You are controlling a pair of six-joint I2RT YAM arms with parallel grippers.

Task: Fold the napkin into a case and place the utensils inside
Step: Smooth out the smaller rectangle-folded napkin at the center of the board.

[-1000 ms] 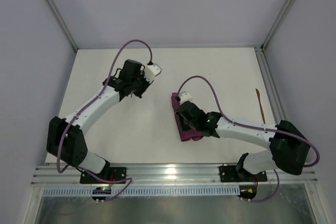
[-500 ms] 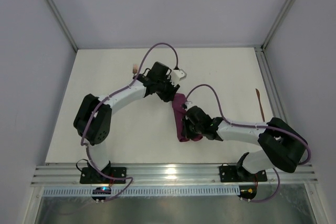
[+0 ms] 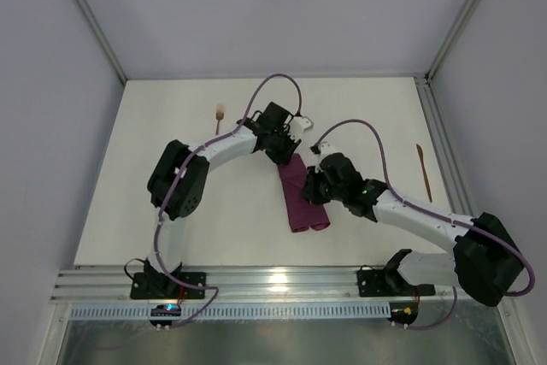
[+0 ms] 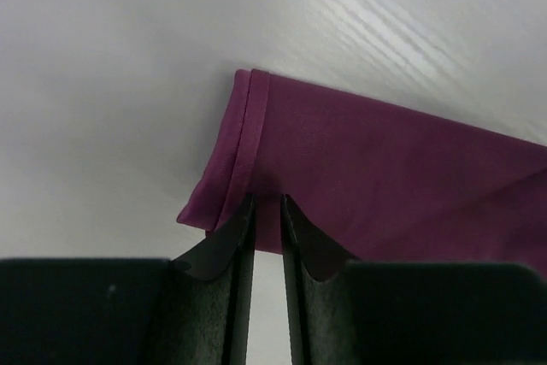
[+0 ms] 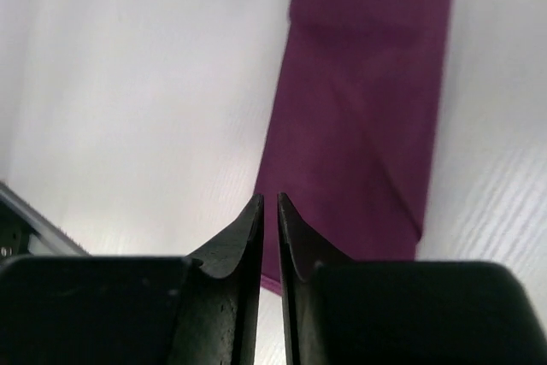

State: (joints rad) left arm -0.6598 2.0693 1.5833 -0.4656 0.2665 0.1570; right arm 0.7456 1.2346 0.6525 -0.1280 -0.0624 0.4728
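Pale grey walls close in a white table (image 3: 367,108), with an aluminium rail (image 3: 282,284) along its near edge where both arm bases are bolted. Purple cables (image 3: 275,81) loop over each arm.

Near the middle of the table lies the napkin (image 3: 301,207), folded into a long, narrow strip that runs from far to near. It is plain magenta-purple cloth, one colour all over, with a stitched hem at its end in the left wrist view (image 4: 385,177).

The left gripper (image 3: 291,151) reaches in over the far end of the strip. In its own camera the left gripper (image 4: 267,201) has its tips right at the hemmed corner, with only a narrow gap between the jaws. Cloth shows in that gap, but it is merely lying behind the tips.

The right gripper (image 3: 314,190) sits at the strip's right side, about halfway along. Seen from its wrist, the right gripper (image 5: 271,197) hangs over the napkin's (image 5: 367,83) edge with its jaws a thin slit apart and nothing between them.

A fork (image 3: 220,117) with a pale rosy head lies on the far left part of the table, well apart from the cloth. The other utensil (image 3: 423,168), a slim copper-brown piece, lies near the right edge, also well apart from it.
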